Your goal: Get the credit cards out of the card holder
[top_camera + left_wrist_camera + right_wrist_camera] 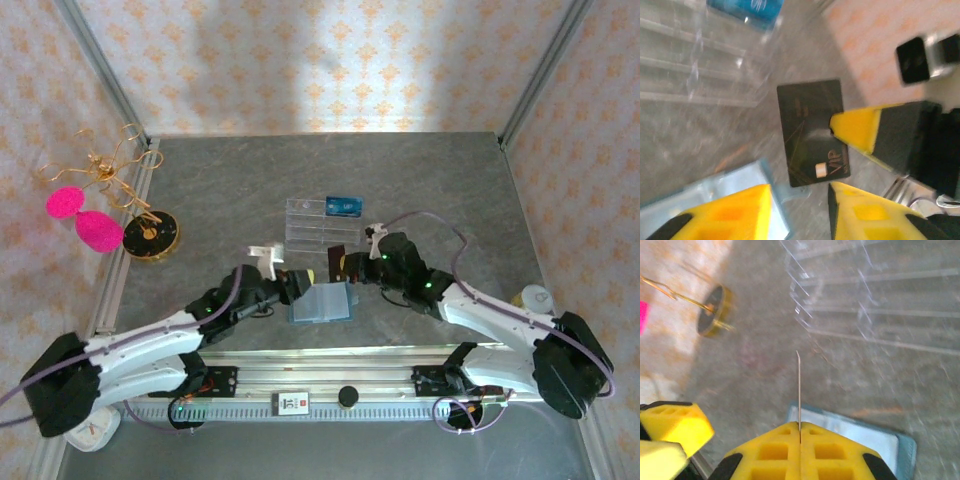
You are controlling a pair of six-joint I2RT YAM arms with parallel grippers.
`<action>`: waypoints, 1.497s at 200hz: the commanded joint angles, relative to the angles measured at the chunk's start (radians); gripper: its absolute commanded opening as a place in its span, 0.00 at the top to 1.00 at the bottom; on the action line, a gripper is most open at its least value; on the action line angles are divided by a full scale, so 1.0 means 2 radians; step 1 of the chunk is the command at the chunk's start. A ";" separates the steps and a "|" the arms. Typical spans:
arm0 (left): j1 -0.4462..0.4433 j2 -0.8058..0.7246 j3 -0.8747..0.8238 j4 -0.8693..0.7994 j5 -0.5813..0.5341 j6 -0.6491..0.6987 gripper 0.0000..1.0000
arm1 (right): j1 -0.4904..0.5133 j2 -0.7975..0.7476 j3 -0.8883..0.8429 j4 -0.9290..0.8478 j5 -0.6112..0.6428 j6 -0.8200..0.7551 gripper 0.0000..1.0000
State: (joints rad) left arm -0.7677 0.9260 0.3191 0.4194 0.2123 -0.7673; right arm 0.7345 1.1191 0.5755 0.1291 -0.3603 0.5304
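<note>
Already one dark card (pixel 812 132) is out of the open wallet (pixel 322 302), pinched edge-on by the right gripper (pixel 800 432), while the left gripper (pixel 800 200) hangs spread over the wallet; whether more cards remain inside is unclear.

"VIP" printed on dark credit card (pixel 807 125), near corner.

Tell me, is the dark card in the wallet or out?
Out: the right pincer is shut on the dark card, whose whole outline shows outside the blue wallet.
</note>
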 commanded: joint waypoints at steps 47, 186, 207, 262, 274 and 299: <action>0.026 -0.077 -0.077 0.212 -0.003 -0.044 0.36 | 0.000 -0.038 -0.035 0.302 0.014 0.127 1.00; 0.026 0.027 -0.038 0.456 0.053 -0.090 0.45 | 0.088 0.008 0.009 0.425 0.106 0.155 1.00; 0.026 0.025 -0.045 0.477 0.051 -0.095 0.51 | 0.094 0.013 0.015 0.419 0.118 0.153 1.00; 0.026 0.025 -0.031 0.464 0.053 -0.089 0.59 | 0.099 0.029 0.030 0.418 0.092 0.149 1.00; 0.026 0.025 -0.026 0.452 0.052 -0.084 0.60 | 0.100 0.039 0.032 0.420 0.085 0.148 1.00; 0.026 0.019 -0.021 0.443 0.046 -0.075 0.60 | 0.101 0.047 0.038 0.408 0.068 0.147 1.00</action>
State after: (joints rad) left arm -0.7181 0.9775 0.2409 1.2949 0.2890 -0.9474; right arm 0.9268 1.1980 0.6159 0.9253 -0.1764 0.8482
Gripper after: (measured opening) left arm 0.399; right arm 0.041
